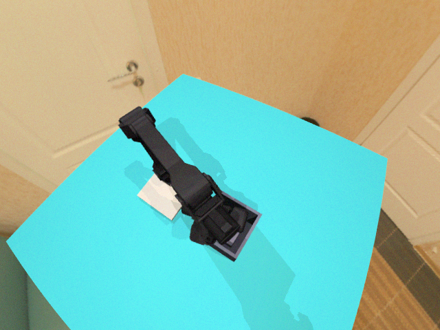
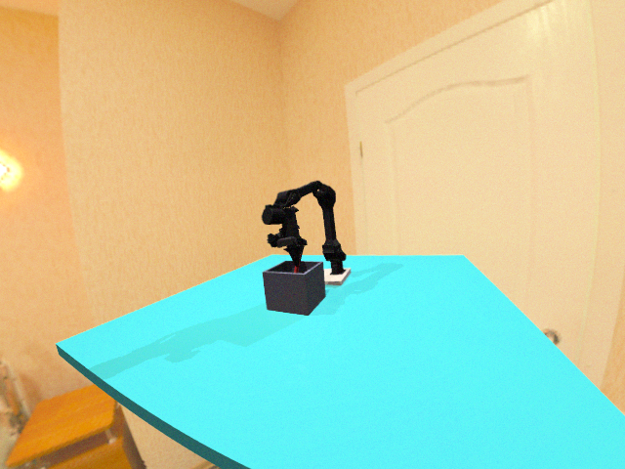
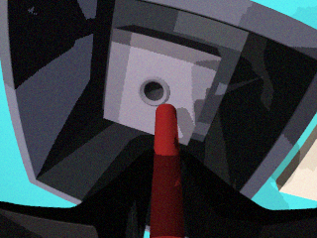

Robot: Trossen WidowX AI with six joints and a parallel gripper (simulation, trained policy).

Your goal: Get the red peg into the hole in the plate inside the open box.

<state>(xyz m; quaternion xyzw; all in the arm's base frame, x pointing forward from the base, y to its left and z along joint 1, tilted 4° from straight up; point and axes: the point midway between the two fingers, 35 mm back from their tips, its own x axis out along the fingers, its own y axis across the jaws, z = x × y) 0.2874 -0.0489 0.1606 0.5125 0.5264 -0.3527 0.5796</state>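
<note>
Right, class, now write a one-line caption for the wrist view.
Red peg, gripped by the end effector, points down towards the holed plate inside the open box.

The box (image 1: 243, 242) (image 2: 290, 292) (image 3: 291, 146) looks like matt plastic; the peg (image 2: 296, 269) (image 3: 166, 131) seems smooth plastic, softly shaded; the arm (image 1: 158, 145) (image 2: 329, 222) dull black plastic; the tabletop (image 1: 302, 184) (image 2: 378, 373) smooth, matt; the door handle (image 1: 122, 75) shiny metal.

2 cream doors (image 1: 71, 117) (image 2: 454, 166) beside tan patterned walls (image 1: 248, 46) (image 2: 176, 151).
</note>
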